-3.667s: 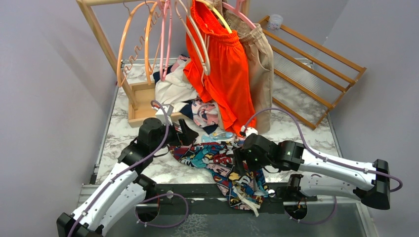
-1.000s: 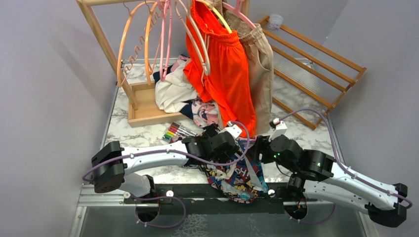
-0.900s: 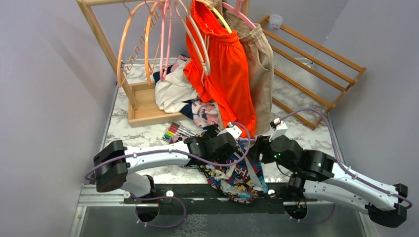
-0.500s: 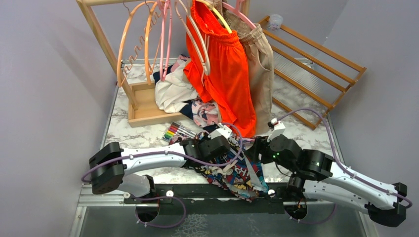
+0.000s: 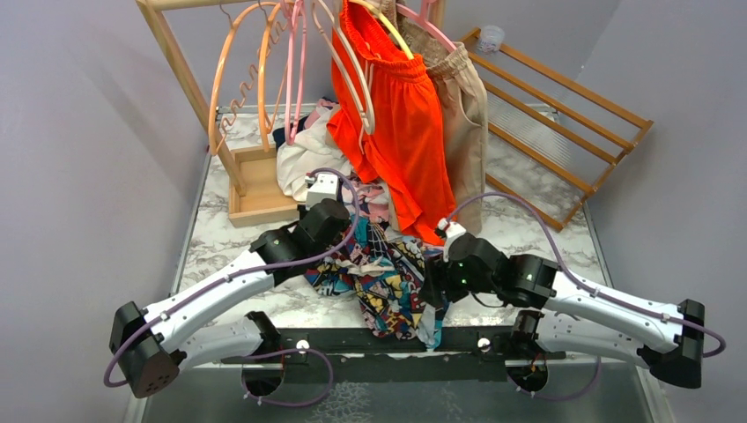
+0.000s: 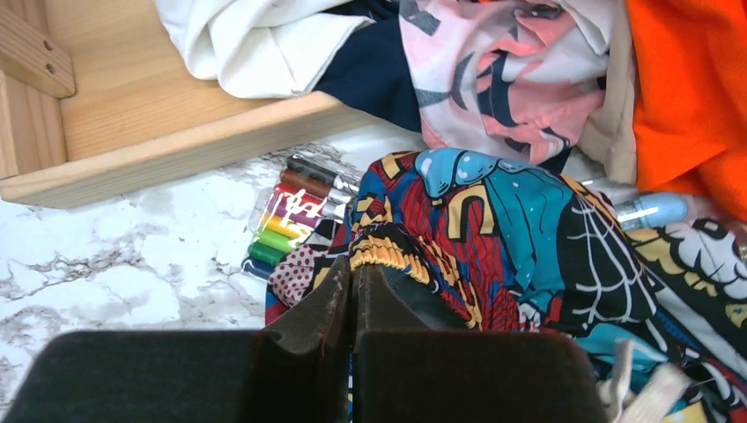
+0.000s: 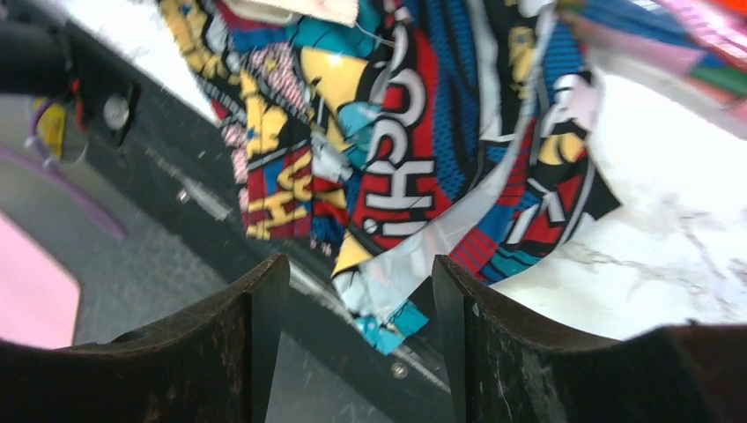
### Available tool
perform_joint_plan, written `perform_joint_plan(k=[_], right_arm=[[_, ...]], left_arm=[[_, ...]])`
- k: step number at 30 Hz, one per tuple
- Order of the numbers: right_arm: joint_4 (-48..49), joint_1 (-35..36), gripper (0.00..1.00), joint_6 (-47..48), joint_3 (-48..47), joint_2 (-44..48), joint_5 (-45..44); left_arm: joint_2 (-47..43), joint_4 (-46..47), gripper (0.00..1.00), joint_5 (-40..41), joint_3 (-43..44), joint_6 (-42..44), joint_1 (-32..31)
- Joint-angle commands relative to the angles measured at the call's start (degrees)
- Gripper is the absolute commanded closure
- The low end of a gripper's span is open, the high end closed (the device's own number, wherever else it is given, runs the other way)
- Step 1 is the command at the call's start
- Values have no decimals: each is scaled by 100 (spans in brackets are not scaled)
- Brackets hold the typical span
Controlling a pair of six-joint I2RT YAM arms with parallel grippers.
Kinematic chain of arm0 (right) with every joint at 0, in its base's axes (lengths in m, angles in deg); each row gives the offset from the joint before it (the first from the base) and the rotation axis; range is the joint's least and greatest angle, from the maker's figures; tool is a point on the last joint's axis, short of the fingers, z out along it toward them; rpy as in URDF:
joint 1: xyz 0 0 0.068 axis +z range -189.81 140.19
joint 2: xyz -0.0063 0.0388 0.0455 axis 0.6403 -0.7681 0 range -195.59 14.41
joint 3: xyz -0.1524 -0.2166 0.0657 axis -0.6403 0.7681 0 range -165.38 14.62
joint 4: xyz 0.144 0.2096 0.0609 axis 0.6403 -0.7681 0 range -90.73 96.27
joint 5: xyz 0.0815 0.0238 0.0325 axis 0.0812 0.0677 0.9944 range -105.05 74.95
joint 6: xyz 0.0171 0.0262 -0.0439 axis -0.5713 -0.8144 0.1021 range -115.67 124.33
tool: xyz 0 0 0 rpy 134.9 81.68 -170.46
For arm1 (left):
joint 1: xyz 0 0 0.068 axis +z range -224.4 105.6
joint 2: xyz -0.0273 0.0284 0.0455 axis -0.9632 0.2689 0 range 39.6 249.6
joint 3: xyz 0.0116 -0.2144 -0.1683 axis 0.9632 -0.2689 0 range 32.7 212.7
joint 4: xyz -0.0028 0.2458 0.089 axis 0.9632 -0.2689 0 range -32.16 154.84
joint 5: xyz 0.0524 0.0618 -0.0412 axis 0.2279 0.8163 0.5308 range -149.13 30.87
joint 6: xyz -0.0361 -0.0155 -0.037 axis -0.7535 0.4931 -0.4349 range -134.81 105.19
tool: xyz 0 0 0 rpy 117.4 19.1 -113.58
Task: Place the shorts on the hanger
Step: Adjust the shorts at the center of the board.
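— Marble tabletop (image 5: 220, 247) is carrying quite a heap. What is sitting in that wooden tray (image 5: 255, 189) at the far left?

— White and navy clothes (image 5: 304, 159) are spilling over its right rim, while the left part is showing bare wood. A pink printed garment (image 6: 511, 79) is lying just right of them.

— And the comic-print shorts (image 5: 388, 282)?

— They are lying crumpled at the near middle of the table, between the two arms. One end is drooping over the near edge.

— Is the left gripper (image 6: 352, 282) holding them?

— Its fingers are pressing tight together on a fold of the shorts, right by a yellow-edged band. A clear pack of markers (image 6: 282, 220) is lying on the marble just beside that fold, partly tucked under the fabric.

— The right gripper (image 7: 358, 264)?

— It is hovering at the near end of the shorts with its fingers standing apart. Fabric is hanging beyond them, and I am seeing nothing pinched.

— Where is the hanger?

— A cream hanger (image 5: 357, 79) is hanging from the wooden rail (image 5: 176, 53) at the far side, against the orange shorts (image 5: 405, 132). Beige shorts (image 5: 467, 115) are hanging just to their right.

— Any other container?

— A small white jar (image 5: 491, 38) is resting on the slatted rack (image 5: 564, 115) that is leaning at the far right. I cannot tell what is in it.
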Motion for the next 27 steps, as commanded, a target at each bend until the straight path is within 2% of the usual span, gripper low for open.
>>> perform_joint_plan(k=[1, 3, 9, 14, 18, 23, 27], right_arm=[[111, 7, 38, 449, -368, -432, 1532], [194, 34, 40, 562, -409, -603, 1783], [915, 279, 42, 418, -387, -856, 1614], [1304, 1036, 42, 212, -481, -1685, 876], [1346, 1262, 39, -134, -555, -2288, 401], [1541, 1512, 30, -295, -588, -2629, 205], [1649, 1640, 29, -431, -648, -2851, -95]], left_arm=[[-169, 8, 100, 176, 55, -149, 186], [-144, 14, 100, 140, 22, -200, 202], [-82, 90, 100, -22, -89, -331, 203], [-21, 109, 100, -75, -86, -281, 203], [-29, 114, 100, -102, -106, -264, 207], [-90, 114, 100, -118, -134, -252, 208], [-137, 108, 100, -113, -125, -207, 207]])
